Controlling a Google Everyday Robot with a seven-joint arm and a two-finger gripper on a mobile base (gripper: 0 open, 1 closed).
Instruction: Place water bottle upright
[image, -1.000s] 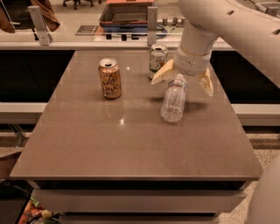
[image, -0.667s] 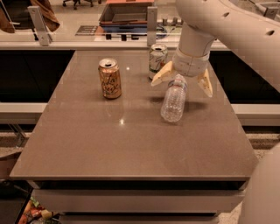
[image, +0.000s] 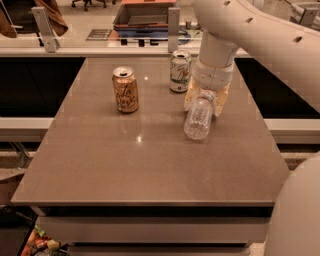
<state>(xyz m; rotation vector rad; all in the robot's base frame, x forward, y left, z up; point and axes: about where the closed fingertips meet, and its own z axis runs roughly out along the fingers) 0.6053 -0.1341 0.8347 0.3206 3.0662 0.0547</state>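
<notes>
The water bottle (image: 198, 120), clear and ribbed, is tilted with its base toward the table's front, right of the table's middle. Its cap end is hidden between my fingers. My gripper (image: 205, 102) comes down from the white arm above, and its pale fingers (image: 189, 100) are closing around the bottle's upper part. The bottle's base is at or just above the tabletop; I cannot tell which.
An orange can (image: 125, 90) stands upright at the left centre of the brown table (image: 125, 165). A white-green can (image: 179, 71) stands upright just behind and left of my gripper. A counter with a tray runs behind the table.
My fingers, spread wide on either side of the bottle's top before, are now closing around it. The bottle and the cans have stayed where they were.
</notes>
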